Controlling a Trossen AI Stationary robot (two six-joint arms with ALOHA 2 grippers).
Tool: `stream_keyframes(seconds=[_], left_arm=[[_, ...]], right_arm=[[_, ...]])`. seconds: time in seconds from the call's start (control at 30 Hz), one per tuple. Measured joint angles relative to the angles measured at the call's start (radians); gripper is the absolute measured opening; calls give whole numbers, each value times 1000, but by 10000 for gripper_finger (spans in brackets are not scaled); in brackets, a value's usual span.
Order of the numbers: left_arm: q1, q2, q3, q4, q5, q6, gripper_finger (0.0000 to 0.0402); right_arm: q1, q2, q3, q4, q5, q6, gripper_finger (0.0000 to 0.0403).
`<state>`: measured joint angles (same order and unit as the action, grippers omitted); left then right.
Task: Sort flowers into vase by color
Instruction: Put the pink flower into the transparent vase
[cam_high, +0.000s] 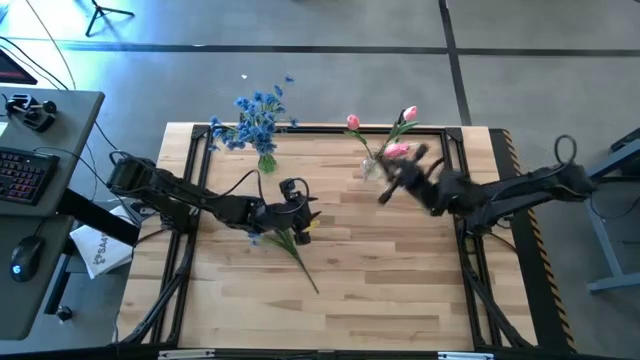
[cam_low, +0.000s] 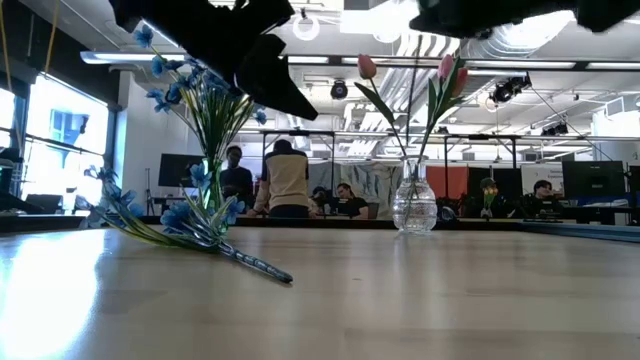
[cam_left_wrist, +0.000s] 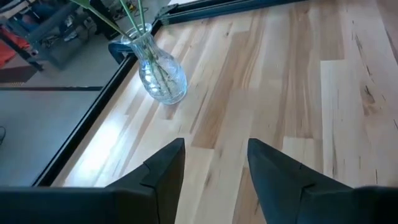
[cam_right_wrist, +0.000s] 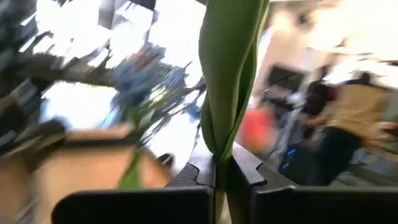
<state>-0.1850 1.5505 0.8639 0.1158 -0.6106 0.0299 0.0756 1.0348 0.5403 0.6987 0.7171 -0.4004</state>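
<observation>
Right gripper (cam_right_wrist: 221, 168) is clenched on a green leaf and stem of a pink tulip-like artificial flower (cam_high: 397, 150), held above the light wooden counter (cam_high: 400, 270), roughly over the clear glass vase (cam_low: 414, 205) near the far edge. That vase carries two other pink tulip buds (cam_high: 352, 122) on thin green stems. Left gripper (cam_left_wrist: 214, 163) is released, its fingers apart with bare counter between them, hovering near mid-counter. One stem of small blue artificial blossoms (cam_low: 190, 228) lies flat on the counter directly beneath and at 5 o'clock of the left gripper. A second clear glass vase (cam_left_wrist: 160, 76) stands at 11 o'clock of the left gripper, near the far edge, holding a bunch of blue blossoms (cam_high: 256, 118). People sit and stand in the room beyond.
</observation>
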Motion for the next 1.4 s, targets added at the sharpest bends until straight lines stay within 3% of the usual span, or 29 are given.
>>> stream_keyframes(seconds=[0.17, 0.6, 0.8, 0.97, 1.1, 1.23, 1.3, 1.4], left_arm=[[2, 0, 0, 2, 0, 7, 165], [-31, -44, 0, -11, -1, 24, 165], [-68, -114, 67, -220, -5, -121, 165], [-110, -123, 169, -556, -29, -377, 152], [-148, -114, 243, -829, 6, -630, 134], [-190, -116, 271, -959, 140, -896, 117], [-221, -115, 270, -993, 207, -1013, 110], [-285, -98, 272, -988, 239, -1164, 96]], right_arm=[[-131, -60, -113, 238, -37, -91, 1], [-290, 15, -117, 124, -124, 24, 22], [-292, 32, -115, 94, -125, 33, 58], [-283, 24, -9, -197, -128, 111, 132], [-283, 23, 170, -661, -136, 254, 198], [-280, 22, 355, -1092, -202, 408, 242], [-254, 18, 417, -1188, -197, 445, 250], [-182, -14, 432, -1126, -130, 392, 249]])
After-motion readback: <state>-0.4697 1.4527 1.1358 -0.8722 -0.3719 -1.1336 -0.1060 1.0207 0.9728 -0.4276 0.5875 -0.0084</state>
